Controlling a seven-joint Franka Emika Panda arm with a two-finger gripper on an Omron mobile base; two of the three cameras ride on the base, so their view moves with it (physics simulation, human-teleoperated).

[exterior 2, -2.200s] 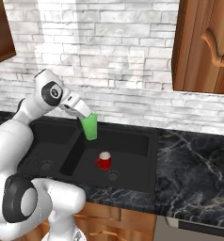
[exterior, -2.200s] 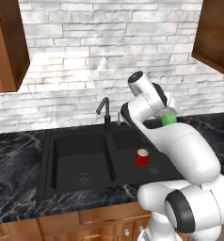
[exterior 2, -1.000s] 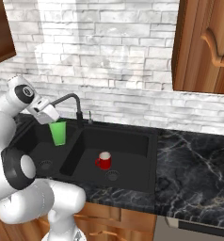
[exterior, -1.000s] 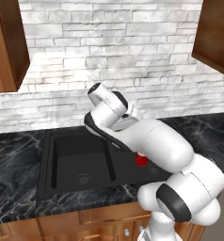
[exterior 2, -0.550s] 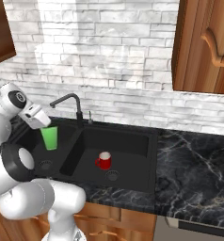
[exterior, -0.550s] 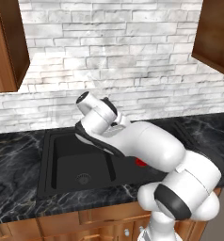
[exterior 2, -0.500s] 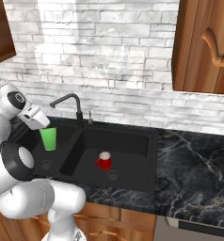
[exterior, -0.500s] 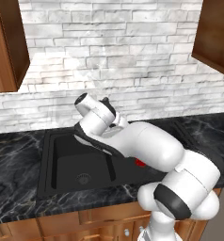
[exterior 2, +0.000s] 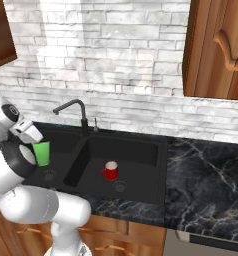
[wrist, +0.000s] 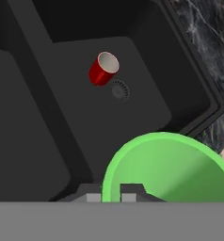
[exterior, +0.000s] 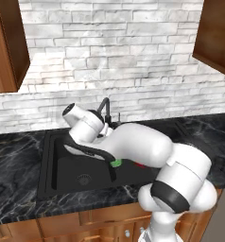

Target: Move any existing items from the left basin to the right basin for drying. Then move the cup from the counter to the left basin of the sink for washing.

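Note:
The green cup (exterior 2: 41, 153) hangs upright low over the left basin (exterior 2: 61, 163), above its grey drain (exterior 2: 48, 175). My gripper (exterior 2: 35, 142) is shut on the cup's rim. In the hand view the cup's rim (wrist: 165, 141) looms at the bottom, with one fingertip inside it and one outside. Behind my arm, a sliver of the green cup (exterior: 116, 163) shows in the left base view. The red cup (exterior 2: 110, 171) with a white inside rests on the floor of the right basin (exterior 2: 138, 150), beside its drain (exterior 2: 120, 187). It also appears as the red cup (wrist: 103, 69) past the black ridge.
The curved black faucet (exterior 2: 71, 106) stands behind the ridge between the basins, well clear of my hand. Black marble counter (exterior 2: 206, 190) runs to the right of the sink. A wooden cabinet (exterior 2: 216, 50) hangs above it, and white brick wall backs the sink.
My arm has swung left and down, carrying the green cup from over the right basin to low over the left basin. The red cup has stayed where it was.

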